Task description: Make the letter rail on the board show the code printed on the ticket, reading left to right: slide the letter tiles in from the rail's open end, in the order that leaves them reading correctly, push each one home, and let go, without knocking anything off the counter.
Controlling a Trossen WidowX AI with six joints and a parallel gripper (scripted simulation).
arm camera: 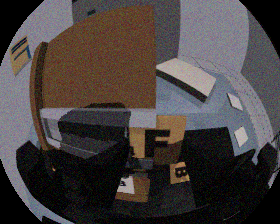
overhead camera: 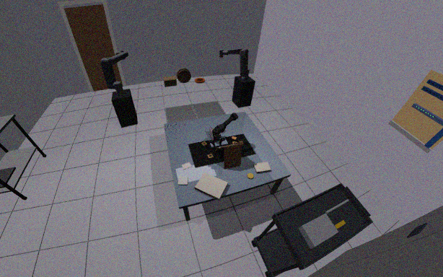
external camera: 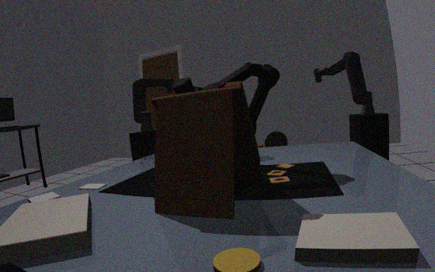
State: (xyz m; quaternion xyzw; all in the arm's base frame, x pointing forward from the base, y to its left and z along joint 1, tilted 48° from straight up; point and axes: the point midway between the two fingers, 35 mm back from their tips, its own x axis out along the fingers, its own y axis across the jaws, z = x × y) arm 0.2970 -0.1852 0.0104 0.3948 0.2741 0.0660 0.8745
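Note:
My gripper (arm camera: 156,143) (overhead camera: 216,141) is shut on a tan letter tile (arm camera: 161,137) printed with an F. It holds the tile just above the black mat (overhead camera: 199,160) (external camera: 316,184), in front of the upright brown board (overhead camera: 232,156) (external camera: 195,152) (arm camera: 100,56). A grey strip, the rail (arm camera: 64,113), runs along the board's lower edge, left of the held tile. More tan tiles lie on the mat (overhead camera: 210,159) (overhead camera: 201,145) (overhead camera: 232,140) (external camera: 279,179) (external camera: 285,166). In the exterior view the board hides the gripper.
Flat white boxes (overhead camera: 211,185) (overhead camera: 262,166) (external camera: 356,231) (external camera: 40,223), white papers (overhead camera: 195,173) and a yellow disc (overhead camera: 250,176) (external camera: 236,259) lie on the blue table (overhead camera: 177,137) in front of the board. Two other arms on black pedestals (overhead camera: 124,107) (overhead camera: 243,90) stand beyond the table.

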